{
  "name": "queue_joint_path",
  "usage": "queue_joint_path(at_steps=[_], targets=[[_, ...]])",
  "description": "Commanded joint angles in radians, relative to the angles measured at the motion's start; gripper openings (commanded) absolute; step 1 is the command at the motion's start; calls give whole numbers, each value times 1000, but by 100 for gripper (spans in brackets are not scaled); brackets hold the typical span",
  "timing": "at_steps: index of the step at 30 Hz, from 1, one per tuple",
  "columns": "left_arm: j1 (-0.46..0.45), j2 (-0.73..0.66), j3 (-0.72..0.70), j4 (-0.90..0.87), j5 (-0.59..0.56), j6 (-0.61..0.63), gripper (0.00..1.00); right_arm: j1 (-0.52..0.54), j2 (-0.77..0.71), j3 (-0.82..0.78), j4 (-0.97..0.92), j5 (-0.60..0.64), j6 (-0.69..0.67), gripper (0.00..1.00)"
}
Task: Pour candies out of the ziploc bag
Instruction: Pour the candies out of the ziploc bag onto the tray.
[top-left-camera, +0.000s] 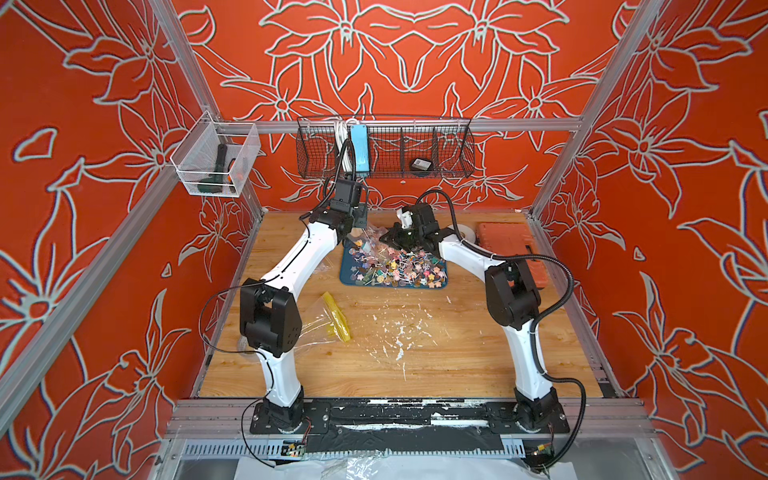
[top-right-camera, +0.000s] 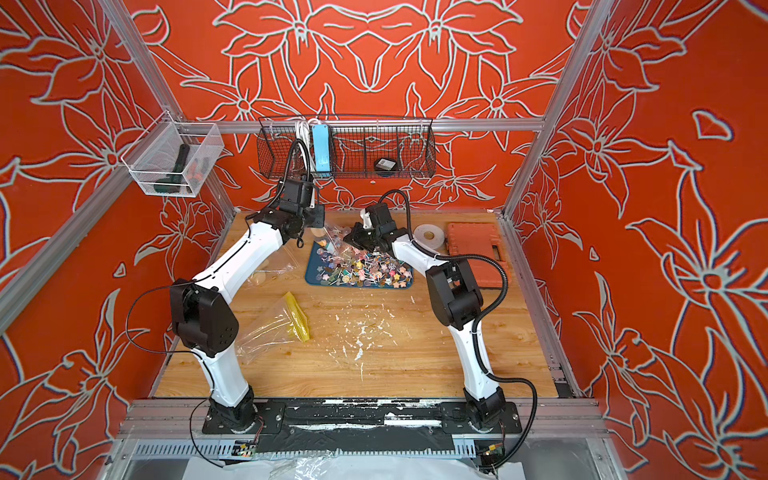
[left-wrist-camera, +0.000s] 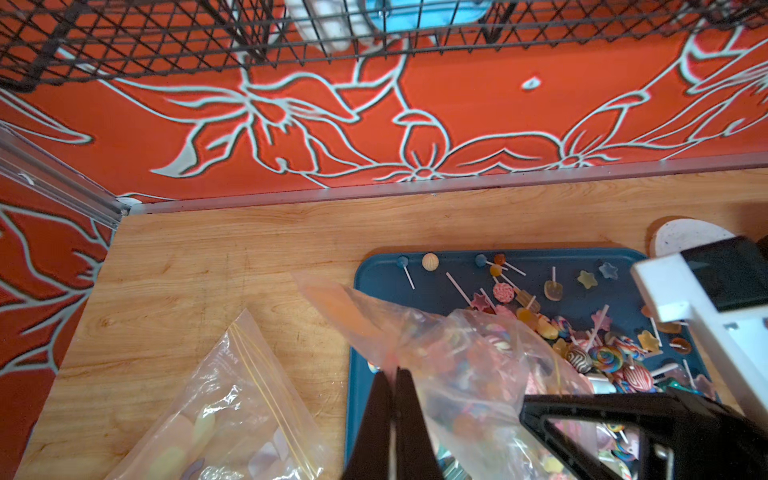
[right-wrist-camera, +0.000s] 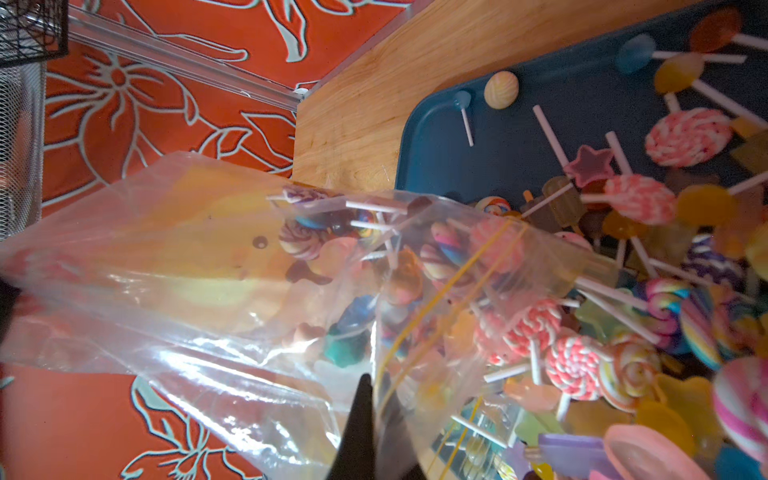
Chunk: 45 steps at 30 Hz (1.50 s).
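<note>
Right wrist view: bag (right-wrist-camera: 187, 270) is held tilted over tray (right-wrist-camera: 436, 145) — jaws of left gripper (left-wrist-camera: 392, 378) and right gripper (right-wrist-camera: 368, 395) clamped on its plastic. Candies (right-wrist-camera: 573, 365) are mostly spilled onto tray — some seen inside bag.

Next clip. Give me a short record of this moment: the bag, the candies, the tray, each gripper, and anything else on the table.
ziploc bag: clear, closed end raised, mouth down at the tray
left gripper: shut on the ziploc bag
right gripper: shut on the ziploc bag, beside its yellow zip lines
candies: most heaped on the tray, some inside the bag
tray: blue, on the wooden table
progress: pouring partly done
other items: second bag with yellow zip, orange case
</note>
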Motion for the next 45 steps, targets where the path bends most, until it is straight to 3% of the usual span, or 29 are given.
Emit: queue_joint_path(at_steps=[1,31,45], targets=[[18,-86,18,63,-39,5,0,0,11,-22,-34,9,-1,1],[18,-85,54,60,-59,29,0,40,123,77,-15,12,26,1],[8,-99,53,52,-38,28,0,36,82,19,-17,51,-5,0]])
